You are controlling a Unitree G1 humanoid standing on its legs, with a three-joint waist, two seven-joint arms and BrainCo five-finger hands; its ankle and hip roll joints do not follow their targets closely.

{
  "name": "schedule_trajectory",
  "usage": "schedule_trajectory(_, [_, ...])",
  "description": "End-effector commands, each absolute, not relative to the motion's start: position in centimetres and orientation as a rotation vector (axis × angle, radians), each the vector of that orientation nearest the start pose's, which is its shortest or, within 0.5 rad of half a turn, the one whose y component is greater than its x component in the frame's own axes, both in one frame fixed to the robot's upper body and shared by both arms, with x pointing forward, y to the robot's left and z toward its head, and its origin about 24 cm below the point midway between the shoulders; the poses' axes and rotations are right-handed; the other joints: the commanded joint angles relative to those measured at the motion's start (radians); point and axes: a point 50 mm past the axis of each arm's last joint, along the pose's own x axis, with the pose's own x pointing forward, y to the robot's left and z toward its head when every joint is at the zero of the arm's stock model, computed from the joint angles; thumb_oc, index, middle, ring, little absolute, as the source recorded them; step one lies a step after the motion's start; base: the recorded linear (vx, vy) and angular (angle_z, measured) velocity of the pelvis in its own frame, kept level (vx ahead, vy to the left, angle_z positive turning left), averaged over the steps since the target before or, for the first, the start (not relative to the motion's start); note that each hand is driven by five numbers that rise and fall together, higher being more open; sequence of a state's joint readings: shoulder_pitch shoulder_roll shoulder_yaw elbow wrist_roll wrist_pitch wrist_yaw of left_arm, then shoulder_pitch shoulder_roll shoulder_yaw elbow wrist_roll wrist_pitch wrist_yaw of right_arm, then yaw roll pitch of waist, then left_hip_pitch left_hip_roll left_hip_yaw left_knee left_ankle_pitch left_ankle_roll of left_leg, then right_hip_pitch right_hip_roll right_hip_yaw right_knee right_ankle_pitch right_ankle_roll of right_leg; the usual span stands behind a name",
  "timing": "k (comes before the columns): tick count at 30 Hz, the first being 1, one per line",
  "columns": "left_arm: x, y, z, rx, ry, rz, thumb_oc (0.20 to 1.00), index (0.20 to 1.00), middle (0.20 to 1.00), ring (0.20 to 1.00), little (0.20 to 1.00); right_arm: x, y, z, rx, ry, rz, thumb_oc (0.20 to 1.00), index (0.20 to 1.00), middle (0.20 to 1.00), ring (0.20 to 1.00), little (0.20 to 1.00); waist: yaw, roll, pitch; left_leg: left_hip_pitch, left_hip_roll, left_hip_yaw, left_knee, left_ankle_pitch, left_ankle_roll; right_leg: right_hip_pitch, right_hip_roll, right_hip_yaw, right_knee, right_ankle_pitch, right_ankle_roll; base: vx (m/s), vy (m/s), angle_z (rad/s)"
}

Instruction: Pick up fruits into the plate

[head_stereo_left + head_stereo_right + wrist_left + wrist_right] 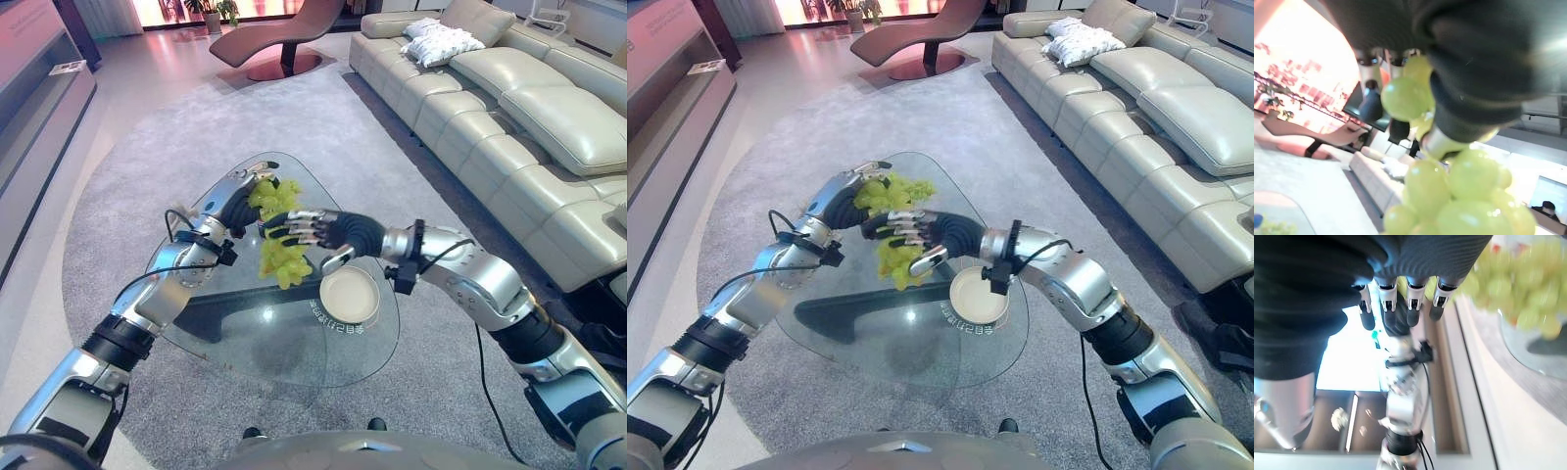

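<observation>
A bunch of green grapes (281, 257) hangs over the rounded three-sided glass table (257, 338), just left of the white plate (350, 295). My left hand (239, 203) grips the bunch from its top, fingers curled round the upper grapes (1459, 196). From the right, my right hand (338, 233) reaches in with its straight fingers (294, 227) laid across the middle of the bunch and the thumb below; it is open. The right wrist view has the grapes (1518, 289) past those straight fingers (1400, 303). Nothing lies in the plate.
The table stands on a grey round rug (118, 186). A long pale sofa (509, 108) runs along the right. A brown lounge chair (284, 39) stands at the back, and a low cabinet (39, 88) lines the left wall.
</observation>
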State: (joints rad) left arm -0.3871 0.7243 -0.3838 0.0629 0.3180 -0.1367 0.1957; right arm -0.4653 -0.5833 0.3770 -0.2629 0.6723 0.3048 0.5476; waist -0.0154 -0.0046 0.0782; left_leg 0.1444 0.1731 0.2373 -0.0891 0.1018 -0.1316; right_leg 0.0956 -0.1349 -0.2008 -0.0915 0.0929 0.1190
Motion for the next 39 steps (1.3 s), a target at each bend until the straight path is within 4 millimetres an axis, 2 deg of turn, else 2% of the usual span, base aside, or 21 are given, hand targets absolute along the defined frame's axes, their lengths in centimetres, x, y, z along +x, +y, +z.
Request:
schedule_trajectory(1, [31.1,19.5,18.1,1.098,-0.645,-0.04,0.2,0.2,0.2,0.2,0.2,26.3,-9.7,20.0,-0.046,-0.36,1.092,1.0,1.0,1.0,1.0,1.0,-0.017,-0.027,-0.025,-0.008,0.002,-0.001,0.034,-0.111,0.013,0.032,-0.073,-0.068,0.052,-0.076,0.049,0.0,0.0,0.0])
schedule_trajectory(5, [30.7,20.2,17.0,1.103,-0.612,-0.023,0.2,0.2,0.2,0.2,0.2,26.6,-11.0,20.4,0.003,-0.43,0.967,1.0,1.0,1.0,1.0,1.0,-0.021,-0.016,-0.02,-0.004,0.002,-0.001,0.037,-0.114,0.014,0.036,-0.069,-0.066,0.054,-0.08,0.046,0.0,0.016,-0.01])
schedule_trajectory(12, [30.9,21.2,15.9,1.141,-0.543,0.004,0.2,0.2,0.2,0.2,0.2,26.8,-10.9,20.5,0.047,-0.446,0.921,1.0,1.0,1.0,1.0,1.0,-0.019,-0.01,-0.013,-0.009,-0.001,-0.006,0.039,-0.114,0.015,0.035,-0.065,-0.063,0.057,-0.085,0.042,0.0,0.0,0.0])
schedule_trajectory(18, [31.1,20.9,15.9,1.126,-0.568,-0.003,0.2,0.2,0.2,0.2,0.2,27.6,-11.0,20.0,0.07,-0.425,0.844,1.0,1.0,1.0,1.0,1.0,-0.02,-0.01,-0.011,-0.013,-0.001,-0.005,0.038,-0.112,0.016,0.032,-0.063,-0.062,0.055,-0.085,0.041,0.0,0.0,0.0])
schedule_trajectory(26, [29.9,19.3,18.0,1.037,-0.727,-0.054,0.2,0.2,0.2,0.2,0.2,28.0,-10.2,19.2,0.088,-0.358,0.829,1.0,1.0,1.0,1.0,1.0,-0.012,-0.007,-0.008,-0.014,0.001,-0.008,0.039,-0.11,0.014,0.034,-0.063,-0.061,0.048,-0.081,0.04,0.0,0.0,0.0])
schedule_trajectory(33, [28.8,17.7,20.5,0.921,-0.886,-0.057,0.2,0.2,0.2,0.2,0.2,28.8,-10.3,19.0,0.187,-0.327,0.763,1.0,1.0,1.0,1.0,1.0,-0.003,-0.011,-0.014,-0.017,0.003,-0.013,0.04,-0.111,0.012,0.036,-0.067,-0.068,0.046,-0.078,0.041,0.0,0.0,0.0])
schedule_trajectory(39, [27.8,17.0,22.2,0.855,-0.984,-0.065,0.2,0.2,0.2,0.2,0.2,28.4,-9.7,18.3,0.262,-0.263,0.839,1.0,1.0,1.0,1.0,1.0,0.002,-0.015,-0.015,-0.022,0.004,-0.016,0.043,-0.113,0.012,0.034,-0.07,-0.073,0.048,-0.08,0.041,0.0,0.0,0.0])
